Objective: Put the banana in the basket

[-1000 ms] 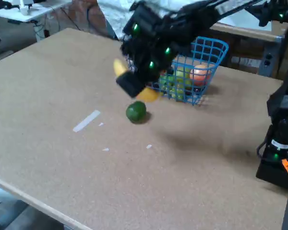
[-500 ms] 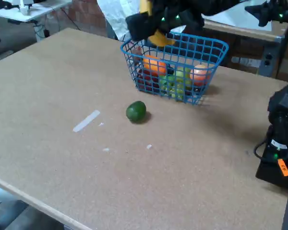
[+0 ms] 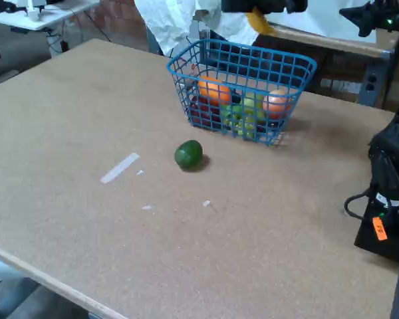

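The banana (image 3: pixel 260 21) shows only as a yellow tip in the fixed view, up in the air at the top edge of the picture, sticking out below the dark gripper (image 3: pixel 263 6) toward 5 o'clock. The gripper is cut off by the frame edge, so its fingers cannot be made out; whether it is clamped on the banana cannot be told, though the fruit hangs directly under it and touches nothing else.

At 6 o'clock from the banana, well below it, stands the blue wire basket (image 3: pixel 299 66) on the brown table (image 3: pixel 86 100). Inside it lie an orange fruit (image 3: pixel 214 90) at the left, green fruit (image 3: pixel 247 111) in the middle and a peach-coloured fruit (image 3: pixel 277 101) at the right.

At 7 o'clock from the basket, near it but apart, a green lime (image 3: pixel 188 154) rests on the table. A strip of pale tape (image 3: pixel 120 167) lies at 9 o'clock from the lime.
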